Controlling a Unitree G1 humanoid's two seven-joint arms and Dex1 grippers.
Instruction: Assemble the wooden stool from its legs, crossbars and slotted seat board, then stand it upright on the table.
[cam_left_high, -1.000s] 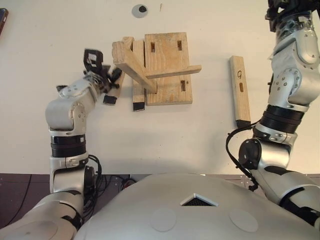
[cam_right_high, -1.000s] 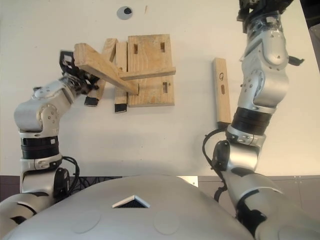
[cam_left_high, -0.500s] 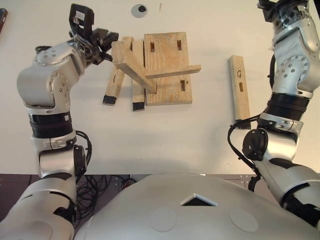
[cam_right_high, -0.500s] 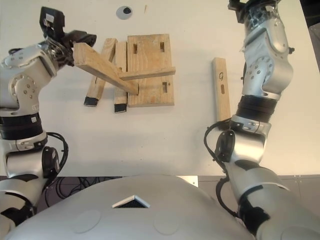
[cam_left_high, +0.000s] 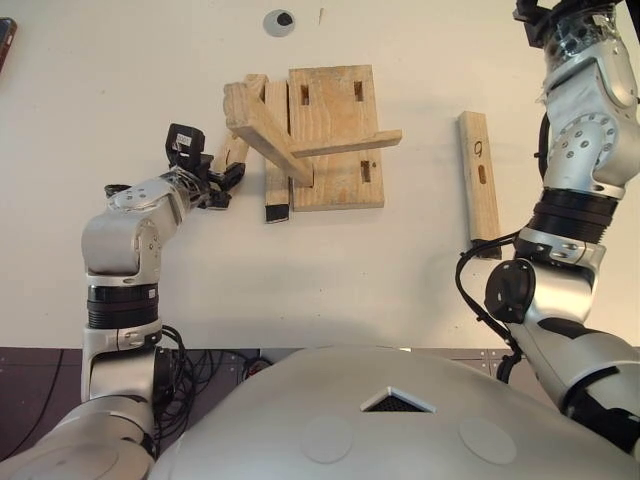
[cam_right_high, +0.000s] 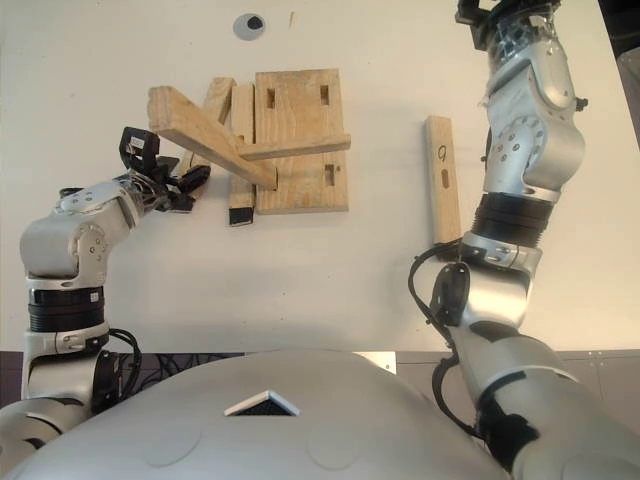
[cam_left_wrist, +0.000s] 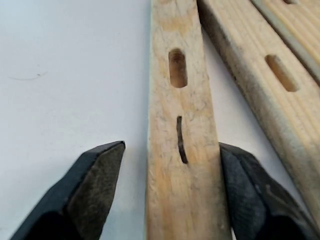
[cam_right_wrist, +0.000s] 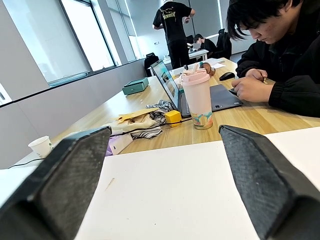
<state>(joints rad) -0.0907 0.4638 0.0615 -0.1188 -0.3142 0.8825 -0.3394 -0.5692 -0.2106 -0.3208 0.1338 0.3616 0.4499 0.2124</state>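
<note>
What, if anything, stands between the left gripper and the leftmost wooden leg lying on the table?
Nothing visible does. The left gripper is open and straddles the leg, one finger on each side of it.

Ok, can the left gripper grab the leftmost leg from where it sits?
Probably yes: the left gripper is open astride the leg, nothing between; the neighbouring leg lies close by.
</note>
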